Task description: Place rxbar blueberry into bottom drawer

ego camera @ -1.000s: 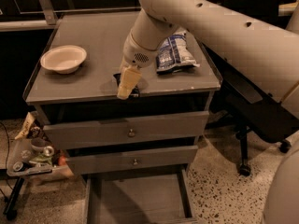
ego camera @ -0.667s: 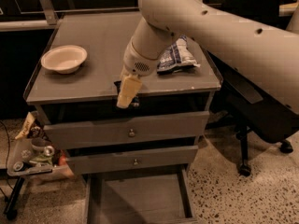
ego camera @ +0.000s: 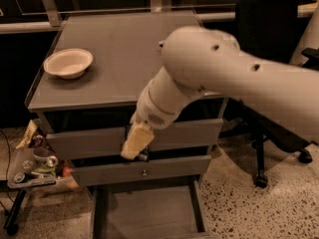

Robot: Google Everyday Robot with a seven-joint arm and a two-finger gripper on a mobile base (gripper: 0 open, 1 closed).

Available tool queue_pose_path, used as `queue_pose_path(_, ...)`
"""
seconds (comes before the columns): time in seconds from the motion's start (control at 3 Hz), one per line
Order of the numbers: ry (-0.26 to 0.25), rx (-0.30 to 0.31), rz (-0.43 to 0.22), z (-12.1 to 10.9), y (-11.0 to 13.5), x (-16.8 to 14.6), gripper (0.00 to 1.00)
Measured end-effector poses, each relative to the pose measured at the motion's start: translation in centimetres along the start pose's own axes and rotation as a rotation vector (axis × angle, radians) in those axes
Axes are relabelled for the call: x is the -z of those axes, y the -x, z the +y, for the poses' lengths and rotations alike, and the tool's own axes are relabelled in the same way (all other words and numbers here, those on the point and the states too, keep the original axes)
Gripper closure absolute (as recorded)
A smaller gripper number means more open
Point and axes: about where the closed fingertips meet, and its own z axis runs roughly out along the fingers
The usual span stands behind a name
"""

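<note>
down from the table edge comes the big white robot arm (ego camera: 214, 78), and now its pale hand (ego camera: 135, 148) hangs right in front of the top grey drawer front (ego camera: 84, 143). i cannot tell if the hand is clenched or let go. the small dark blue rxbar blueberry is hard to see. a little dark bit (ego camera: 142, 157) at the hand's tip may be it, but i am not sure.

the wide grey bottom drawer (ego camera: 144, 215) is pulled out, low under the hand. i think a drop from this high could bounce the bar out onto the speckled floor (ego camera: 239, 203). going lower, the hand could bump the middle grey drawer front (ego camera: 179, 167), which is very close.

the round cream bowl (ego camera: 68, 62) sits on the grey table (ego camera: 119, 44), well away. the black office chair (ego camera: 266, 29) stands near the arm's far side.
</note>
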Motion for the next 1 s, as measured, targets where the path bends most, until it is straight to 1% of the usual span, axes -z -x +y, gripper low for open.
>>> queue_pose_path(0.33,0.047,-0.017,0.054,2.1,-3.0,-2.1,1.0)
queue_pose_path(0.67,0.047,-0.017,0.054,2.1,-3.0,-2.1,1.0)
queue_pose_path(1.0,0.07,-0.092,0.036,3.2,-5.4,-5.3,1.0)
